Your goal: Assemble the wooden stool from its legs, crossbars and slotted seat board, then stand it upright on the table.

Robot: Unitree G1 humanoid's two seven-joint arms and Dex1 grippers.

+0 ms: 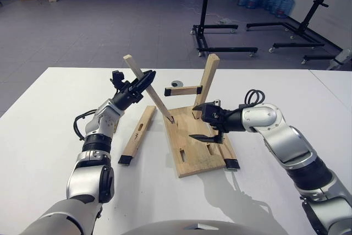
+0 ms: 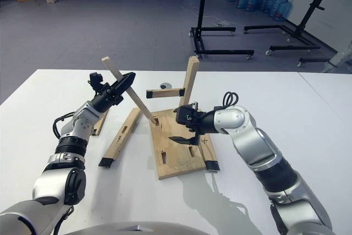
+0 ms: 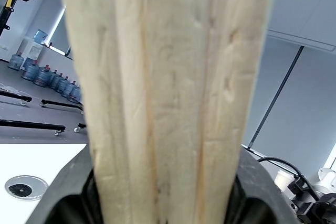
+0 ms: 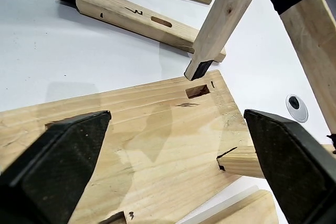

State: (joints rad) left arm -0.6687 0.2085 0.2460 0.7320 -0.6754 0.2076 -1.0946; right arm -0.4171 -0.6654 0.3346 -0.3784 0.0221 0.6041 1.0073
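Left eye view: the seat board (image 1: 201, 149) lies flat on the desk (image 1: 44, 136) with its slots facing up, a sensible position for fitting legs from above. The left claw (image 1: 142, 83) is clamped on the held leg (image 1: 157, 98) near its upper part. It carries the leg on a slant, with the lower end meeting the board's far-left corner.

Right wrist view: the held leg's dark tip sits just beside the corner slot (image 4: 198, 91), at the board's edge and not in the opening. Whether it touches the wood cannot be told. In my judgement the step in hand is seating this leg. The tip needs to shift over the slot and the slant must be reduced before pressing down.

The right claw (image 1: 202, 123) hangs spread wide above the board's middle, gripping nothing. It appears placed to steady the board or guide the tip.

The standing leg (image 1: 208, 81) rises tilted from the board's far edge, just beside the right claw. Its crossbar (image 1: 182, 90) projects toward the robot's left with the free end unsupported, presumably waiting for the held leg.

A loose leg (image 1: 138, 134) lies on the desk beside the board's left edge. Another leg (image 1: 230, 159) rests along the right edge.

Risk noted: nothing pins the board, so pushing at a slant could slide it.
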